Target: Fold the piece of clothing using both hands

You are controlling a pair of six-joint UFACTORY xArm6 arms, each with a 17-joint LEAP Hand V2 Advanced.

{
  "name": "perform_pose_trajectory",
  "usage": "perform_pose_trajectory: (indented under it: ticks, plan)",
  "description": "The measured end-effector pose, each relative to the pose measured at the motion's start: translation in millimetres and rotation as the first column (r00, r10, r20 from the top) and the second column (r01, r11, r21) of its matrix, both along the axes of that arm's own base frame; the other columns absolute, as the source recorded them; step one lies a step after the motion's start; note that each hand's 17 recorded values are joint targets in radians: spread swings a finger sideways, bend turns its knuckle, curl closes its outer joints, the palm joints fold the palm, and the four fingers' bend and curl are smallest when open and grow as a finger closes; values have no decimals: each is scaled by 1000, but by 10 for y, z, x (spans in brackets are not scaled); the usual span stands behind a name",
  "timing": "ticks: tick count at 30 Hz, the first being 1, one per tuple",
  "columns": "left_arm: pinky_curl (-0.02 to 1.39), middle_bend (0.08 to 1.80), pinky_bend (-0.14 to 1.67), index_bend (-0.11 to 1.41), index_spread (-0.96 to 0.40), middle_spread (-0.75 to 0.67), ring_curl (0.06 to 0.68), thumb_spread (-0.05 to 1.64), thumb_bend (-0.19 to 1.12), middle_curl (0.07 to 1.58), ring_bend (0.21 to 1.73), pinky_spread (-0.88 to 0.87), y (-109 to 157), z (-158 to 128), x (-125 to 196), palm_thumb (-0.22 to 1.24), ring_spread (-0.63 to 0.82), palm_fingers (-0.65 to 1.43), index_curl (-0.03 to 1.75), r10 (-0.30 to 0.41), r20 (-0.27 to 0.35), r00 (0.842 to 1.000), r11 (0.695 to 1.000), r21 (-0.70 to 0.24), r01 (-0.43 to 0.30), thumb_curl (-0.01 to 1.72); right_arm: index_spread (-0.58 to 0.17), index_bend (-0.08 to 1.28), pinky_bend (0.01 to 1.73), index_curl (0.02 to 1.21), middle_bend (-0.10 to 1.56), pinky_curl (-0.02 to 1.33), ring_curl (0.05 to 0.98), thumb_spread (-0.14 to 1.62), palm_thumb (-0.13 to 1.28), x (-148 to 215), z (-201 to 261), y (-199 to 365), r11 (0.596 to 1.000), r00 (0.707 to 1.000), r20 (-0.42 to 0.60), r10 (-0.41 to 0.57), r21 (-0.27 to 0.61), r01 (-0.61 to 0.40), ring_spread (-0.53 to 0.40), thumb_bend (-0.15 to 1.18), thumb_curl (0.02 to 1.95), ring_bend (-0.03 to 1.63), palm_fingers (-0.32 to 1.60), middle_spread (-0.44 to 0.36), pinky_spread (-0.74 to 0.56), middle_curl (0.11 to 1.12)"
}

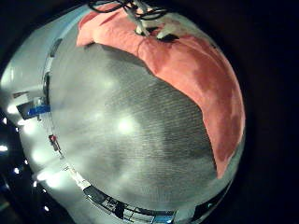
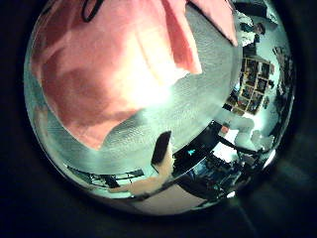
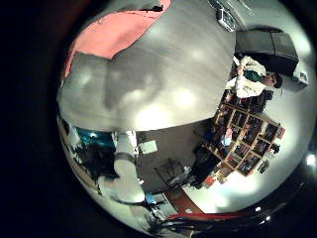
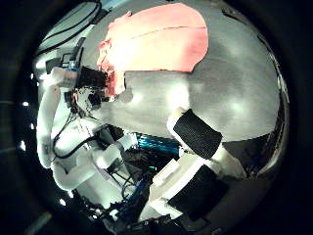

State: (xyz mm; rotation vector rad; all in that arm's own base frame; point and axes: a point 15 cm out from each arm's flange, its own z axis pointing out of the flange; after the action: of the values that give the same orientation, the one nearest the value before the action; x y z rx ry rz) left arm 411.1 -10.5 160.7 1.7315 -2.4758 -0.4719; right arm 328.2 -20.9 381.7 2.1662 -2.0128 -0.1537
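One salmon-pink cloth garment (image 2: 109, 69) lies spread flat on the grey table (image 1: 131, 121), filling much of the left hand's thumb-side palm view, so the left hand is over it and nearer. From the right palm it lies farther off, across bare table, a hand (image 4: 86, 78) at its edge. Whether either hand's fingers are curled cannot be told.

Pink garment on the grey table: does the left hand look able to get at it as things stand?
Probably yes. The pink garment fills much of the left thumb side palm view, so that palm is close over it, and nothing lies between it and the grey table. The left hand's fingers barely show.
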Motion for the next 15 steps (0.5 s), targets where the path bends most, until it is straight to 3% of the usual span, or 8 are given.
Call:
perform_pose_trajectory:
  ticks: [3, 9, 15]
  plan:
    - [281, 360, 212, 210, 51, 168, 175, 835, -29, 375, 531, 397, -1, -6, -29, 174, 439, 305, 334, -9, -23, 1000, 1000, 18, 9, 343, -355, 171, 554, 310, 356, 163, 214, 1359, 562, -1, 2, 4, 1000, 1000, 1, 0, 1, 0, 19, -11, 337, 593, 331, -3, 283, 382]
    - [235, 610, 150, 269, -65, -112, 189, 841, -24, 473, 594, 219, -27, 8, -77, 229, 119, 560, 399, -16, -50, 999, 999, 50, 19, 350, -355, 172, 547, 310, 356, 162, 214, 1360, 562, -17, 14, -1, 1000, 1000, 0, 1, 0, -1, 18, -10, 336, 589, 330, -3, 281, 382]
    - [272, 844, 348, 254, -227, -342, 269, 875, -14, 596, 833, -177, -50, 42, -44, 324, -316, 1001, 469, -14, -38, 999, 998, 56, 16, 356, -358, 173, 541, 314, 352, 160, 212, 1360, 562, -22, 14, -6, 1000, 1000, -2, 1, 0, -1, 18, -10, 336, 584, 335, -3, 280, 381]
